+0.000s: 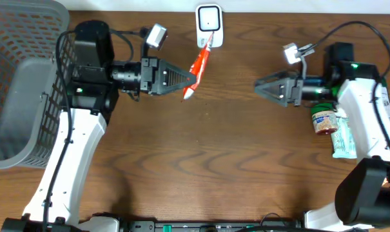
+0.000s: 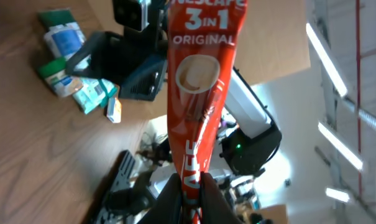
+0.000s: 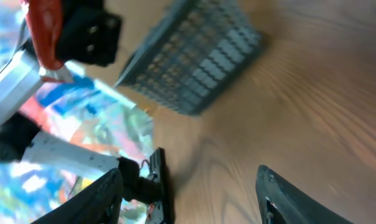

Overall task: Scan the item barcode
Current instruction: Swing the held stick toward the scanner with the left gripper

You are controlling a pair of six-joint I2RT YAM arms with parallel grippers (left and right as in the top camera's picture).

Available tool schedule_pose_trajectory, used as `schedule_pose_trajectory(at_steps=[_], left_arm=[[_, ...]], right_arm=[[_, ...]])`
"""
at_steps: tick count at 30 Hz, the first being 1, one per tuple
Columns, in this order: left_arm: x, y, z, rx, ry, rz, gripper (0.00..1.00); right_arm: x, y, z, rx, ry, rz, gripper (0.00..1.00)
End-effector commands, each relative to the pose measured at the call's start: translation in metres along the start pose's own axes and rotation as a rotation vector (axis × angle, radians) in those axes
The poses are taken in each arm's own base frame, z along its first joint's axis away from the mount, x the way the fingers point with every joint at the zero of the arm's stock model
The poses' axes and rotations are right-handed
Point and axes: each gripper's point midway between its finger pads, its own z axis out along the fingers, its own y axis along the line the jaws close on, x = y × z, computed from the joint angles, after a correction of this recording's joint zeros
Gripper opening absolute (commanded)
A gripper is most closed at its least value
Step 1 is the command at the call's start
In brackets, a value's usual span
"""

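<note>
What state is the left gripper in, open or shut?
Shut. In the wrist view the left gripper is clamped on one end of the red coffee sachet, with no gap showing.

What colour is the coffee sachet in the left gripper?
The sachet is red with white lettering; left wrist view.

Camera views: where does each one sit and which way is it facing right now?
Overhead: above the table, looking straight down; both arms show, left gripper shut on the sachet by the scanner.
Left wrist: on the left arm, looking along its fingers up the sachet toward the right arm.
Right wrist: on the right arm, looking between its open fingers across the table at the basket and left arm.
Shared: all three show the sachet; overhead and right wrist both show the basket.
</note>
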Motion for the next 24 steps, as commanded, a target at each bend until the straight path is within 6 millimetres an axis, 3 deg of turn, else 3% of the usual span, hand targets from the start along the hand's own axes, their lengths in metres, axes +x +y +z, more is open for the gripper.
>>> schedule_pose_trajectory(at_steps=[1,8,16,19,24], left_arm=[[-0.002,-0.017,0.003,0.017,0.014,-0.009,0.07],[-0.009,-0.03,0.004,0.027,0.012,0.037,0.07],[-0.009,-0.029,0.004,0.026,0.012,0.025,0.07],[-0.009,-0.03,0.004,0.026,0.013,-0.013,0.07],[-0.004,-0.041,0.003,0.028,0.012,-0.046,0.07]], right_arm=[[-0.005,0.025,0.023,-0.149,-0.018,-0.136,0.62],[-0.002,0.041,0.06,-0.238,0.044,-0.293,0.64],[-0.006,0.035,0.053,-0.215,0.038,-0.217,0.73],[-0.007,0.024,0.046,-0.159,0.044,-0.15,0.77],[0.003,-0.019,0.034,0.087,0.105,0.029,0.88]])
